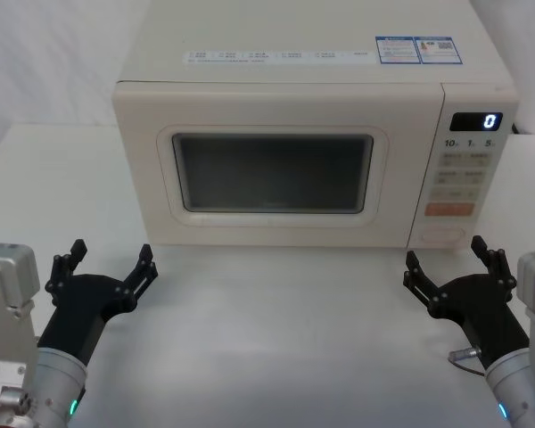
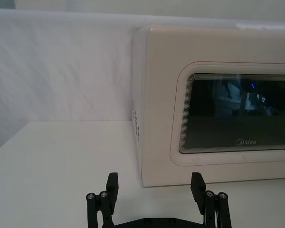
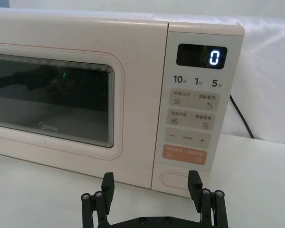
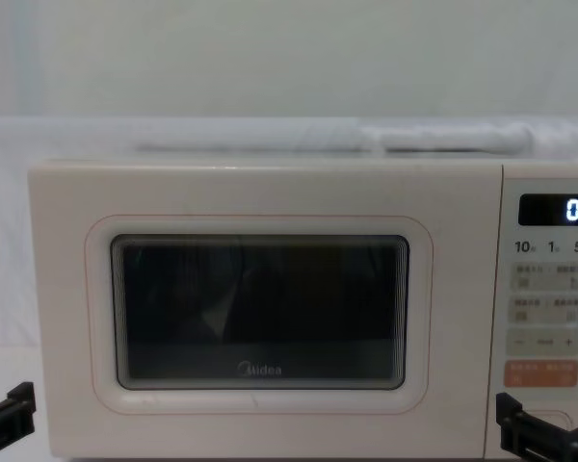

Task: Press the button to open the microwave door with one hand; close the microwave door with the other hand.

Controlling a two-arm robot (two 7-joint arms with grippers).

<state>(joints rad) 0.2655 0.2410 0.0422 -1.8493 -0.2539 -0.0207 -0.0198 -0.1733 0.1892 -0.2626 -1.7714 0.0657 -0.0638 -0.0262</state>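
Observation:
The cream-white microwave (image 1: 250,67) stands at the back of the table, its display reading "0". Its door (image 1: 272,223) is shut, with the Midea logo under the dark window (image 2: 237,109). The pill-shaped button (image 1: 444,235) sits at the bottom of the control panel, below the orange key (image 3: 184,155); it is also visible in the right wrist view (image 3: 176,179). My left gripper (image 1: 111,254) is open and empty, a short way in front of the door's left end. My right gripper (image 1: 444,252) is open and empty just in front of the button, apart from it.
The white table (image 1: 276,339) stretches between the two arms and to the microwave's left (image 2: 61,156). A black power cable (image 3: 240,116) runs down behind the microwave's right side. A white cloth backdrop (image 2: 61,71) hangs behind.

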